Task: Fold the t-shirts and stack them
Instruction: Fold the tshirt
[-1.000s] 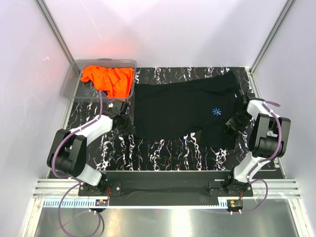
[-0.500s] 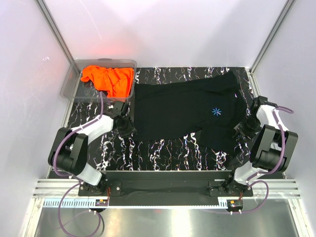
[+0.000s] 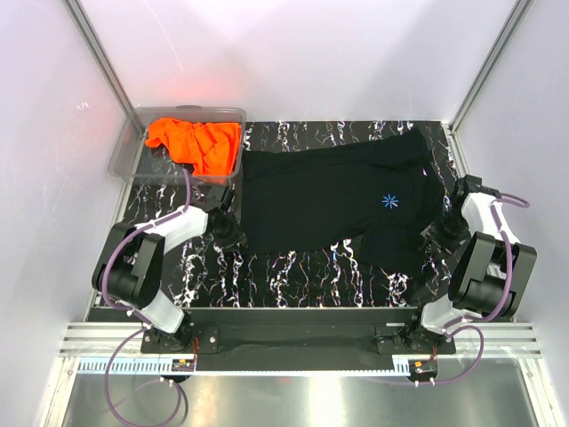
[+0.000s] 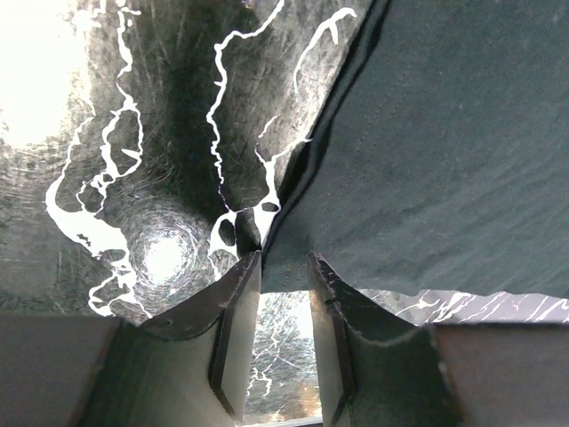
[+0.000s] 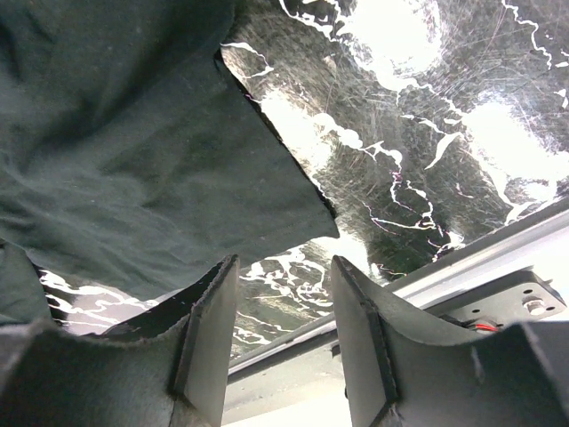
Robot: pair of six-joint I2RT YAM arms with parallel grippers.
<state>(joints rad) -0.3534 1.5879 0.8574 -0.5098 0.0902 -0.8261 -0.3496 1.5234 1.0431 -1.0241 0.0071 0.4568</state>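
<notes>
The black t-shirt (image 3: 338, 196) lies spread on the marbled mat, with its light-blue starburst logo (image 3: 388, 201) facing up. The orange t-shirt (image 3: 196, 142) is bunched in the clear bin. My left gripper (image 3: 233, 236) is low at the black shirt's near-left corner. In the left wrist view it (image 4: 284, 262) is open by a narrow gap, and the shirt's edge (image 4: 427, 151) lies right at the fingertips. My right gripper (image 3: 437, 233) is at the shirt's near-right edge. In the right wrist view it (image 5: 283, 267) is open and empty, with a shirt corner (image 5: 133, 133) just ahead of it.
The clear plastic bin (image 3: 133, 147) stands at the back left corner of the mat. The black marbled mat (image 3: 293, 276) shows bare along the near side. White walls and metal posts enclose the cell. A metal rail (image 5: 462, 258) runs just beyond the mat's right edge.
My right arm has swung outward, moving its gripper off the shirt to the near-right edge. My left gripper has shifted slightly along the shirt's left corner.
</notes>
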